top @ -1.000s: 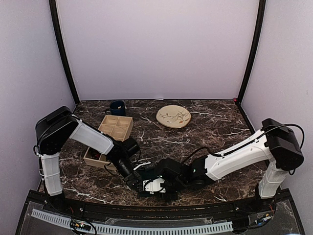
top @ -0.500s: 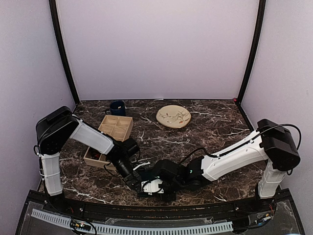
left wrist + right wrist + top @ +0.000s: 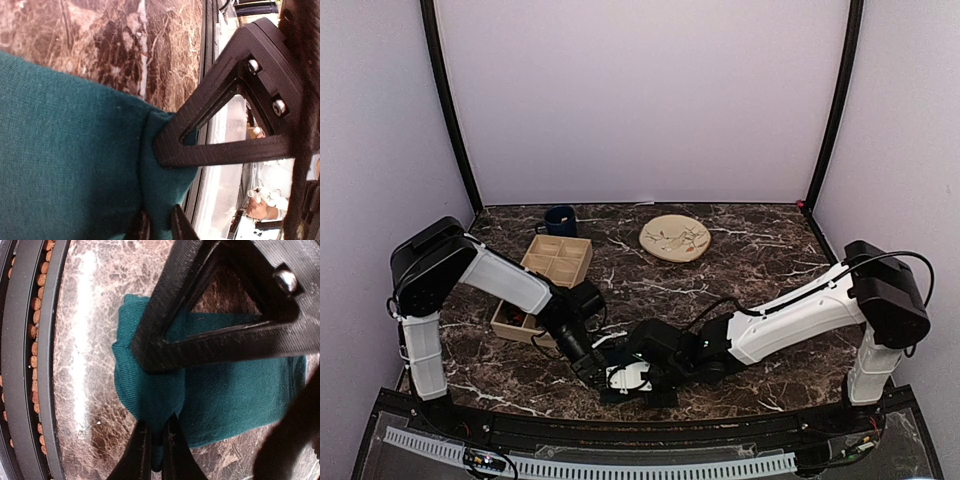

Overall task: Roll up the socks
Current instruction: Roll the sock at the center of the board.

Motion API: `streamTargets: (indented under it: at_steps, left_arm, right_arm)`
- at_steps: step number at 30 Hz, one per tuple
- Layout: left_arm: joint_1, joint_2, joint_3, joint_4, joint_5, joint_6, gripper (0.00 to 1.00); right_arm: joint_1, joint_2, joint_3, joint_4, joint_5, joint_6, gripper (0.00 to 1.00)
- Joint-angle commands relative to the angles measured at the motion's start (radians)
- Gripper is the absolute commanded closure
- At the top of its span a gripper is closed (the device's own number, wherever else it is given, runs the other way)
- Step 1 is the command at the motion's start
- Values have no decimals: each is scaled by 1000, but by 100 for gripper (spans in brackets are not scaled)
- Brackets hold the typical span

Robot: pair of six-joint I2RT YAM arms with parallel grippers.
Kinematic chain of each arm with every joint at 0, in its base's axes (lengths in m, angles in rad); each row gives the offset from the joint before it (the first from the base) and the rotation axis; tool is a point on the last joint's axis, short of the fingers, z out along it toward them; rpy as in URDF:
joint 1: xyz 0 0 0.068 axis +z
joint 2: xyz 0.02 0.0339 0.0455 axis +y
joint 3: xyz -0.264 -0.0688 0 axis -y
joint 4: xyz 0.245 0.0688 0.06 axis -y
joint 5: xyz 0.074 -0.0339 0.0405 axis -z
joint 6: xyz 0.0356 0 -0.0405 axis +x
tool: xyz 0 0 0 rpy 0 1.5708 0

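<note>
Right jaws were closed on the teal sock (image 3: pixel 235 390), their tips pinching a raised fold of cloth at the lower centre of the right wrist view. Left jaws also stood nearly shut, with a tuck of the same teal cloth (image 3: pixel 65 150) caught between the 2 tips at the bottom of the left wrist view. The sock lay flat on the marble desk (image 3: pixel 760 260) near its front edge. In the top view it was hidden under the 2 wrists meeting at the lower centre of the frame.

By its look the sock was light, soft and limp, with no stiffness to keep a shape. It would likely bunch, sag and unroll unless held. The knit gave the tips some friction, yet a thin pinch could slip off 1 layer. The best hold seemed to be at an end or edge, taking all layers together, so that the roll started tight.

A wooden tray (image 3: pixel 558 259) with several compartments sat at the left of the top view. Its 4 farther cells looked bare. Something dark with a trace of red sat in the near part, half hidden by the left arm (image 3: pixel 510 282); I could not tell what. A dark blue mug (image 3: pixel 560 220) stood just beyond the tray, its inside not visible. A patterned plate (image 3: pixel 675 238) lay at the upper centre.
</note>
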Motion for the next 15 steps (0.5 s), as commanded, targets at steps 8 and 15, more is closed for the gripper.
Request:
streamTargets:
  at_steps: [8, 15]
  left_arm:
    - [17, -112, -1, -20, -252, -51, 71]
    - [38, -159, 9, -34, -259, -59, 68]
  right_arm:
    - [-15, 57, -3, -68, -23, 39, 100]
    - [-24, 81, 21, -87, -1, 77, 100]
